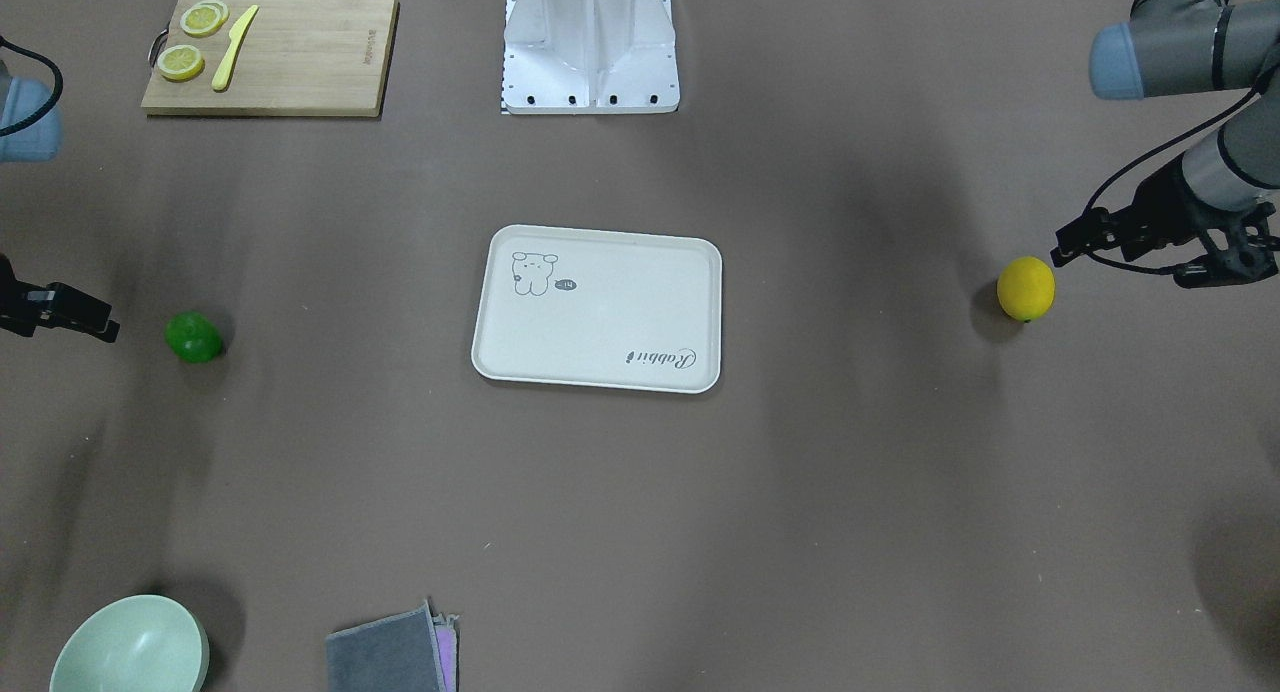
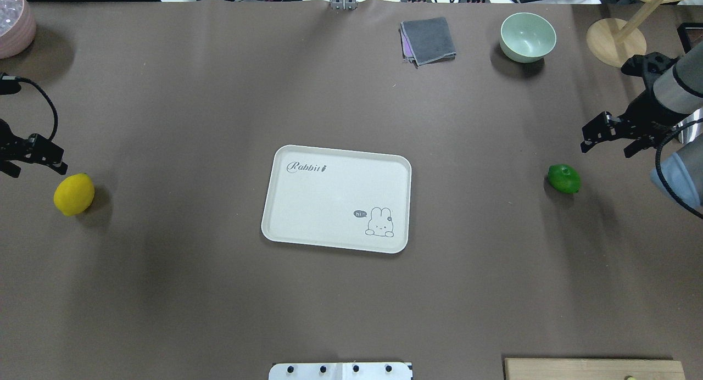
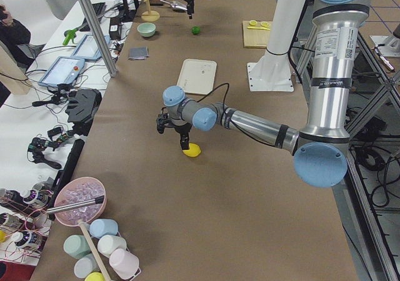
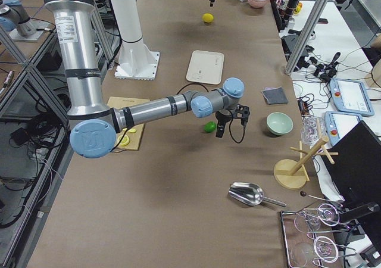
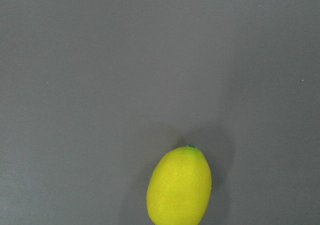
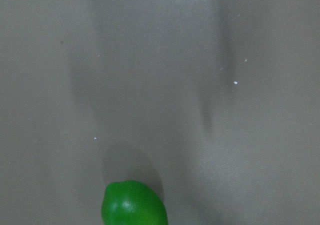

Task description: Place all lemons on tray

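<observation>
The yellow lemon (image 2: 74,194) lies on the brown table at my far left, and also shows in the left wrist view (image 5: 180,187). My left gripper (image 2: 34,159) hovers just behind it, open and empty. The green lemon (image 2: 564,178) lies at my far right and shows low in the right wrist view (image 6: 133,205). My right gripper (image 2: 607,144) hovers just behind and outside it, open and empty. The off-white tray (image 2: 336,149) with the drawing and "Rabbit" script lies in the table's middle with nothing on it.
A wooden cutting board (image 1: 300,62) with lemon slices (image 1: 181,62) and a yellow knife (image 1: 234,47) lies near the robot base (image 1: 590,42). A green bowl (image 2: 527,37), a grey cloth (image 2: 428,39), a wooden stand (image 2: 615,37) and a pink bowl (image 2: 14,23) line the far edge.
</observation>
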Robot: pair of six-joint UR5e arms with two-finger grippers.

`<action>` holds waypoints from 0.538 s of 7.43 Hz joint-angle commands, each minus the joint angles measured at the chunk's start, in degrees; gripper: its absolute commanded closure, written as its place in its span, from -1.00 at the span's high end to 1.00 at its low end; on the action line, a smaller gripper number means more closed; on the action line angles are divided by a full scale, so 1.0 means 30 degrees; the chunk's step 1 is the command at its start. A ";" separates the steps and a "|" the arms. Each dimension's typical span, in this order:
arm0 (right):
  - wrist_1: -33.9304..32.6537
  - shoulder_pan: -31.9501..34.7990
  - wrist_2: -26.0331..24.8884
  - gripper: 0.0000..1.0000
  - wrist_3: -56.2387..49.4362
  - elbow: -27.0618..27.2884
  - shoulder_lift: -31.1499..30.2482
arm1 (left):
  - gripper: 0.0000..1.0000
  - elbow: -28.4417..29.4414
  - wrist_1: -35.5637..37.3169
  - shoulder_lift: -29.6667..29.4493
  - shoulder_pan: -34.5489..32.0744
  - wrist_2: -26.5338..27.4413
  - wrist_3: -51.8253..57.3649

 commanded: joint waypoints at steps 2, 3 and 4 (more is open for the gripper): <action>0.1505 -0.1776 -0.0053 0.99 0.0041 -0.1284 0.0499 | 0.95 0.1443 -0.2790 0.0139 0.1274 0.0723 -0.1276; 0.1537 -0.1952 -0.0054 0.99 -0.0046 -0.1550 0.0618 | 0.94 0.1998 -0.3871 0.0140 0.1656 0.0756 -0.1920; 0.1537 -0.2099 -0.0054 0.99 -0.0105 -0.1901 0.0706 | 0.94 0.2526 -0.5042 0.0198 0.1863 0.0756 -0.2536</action>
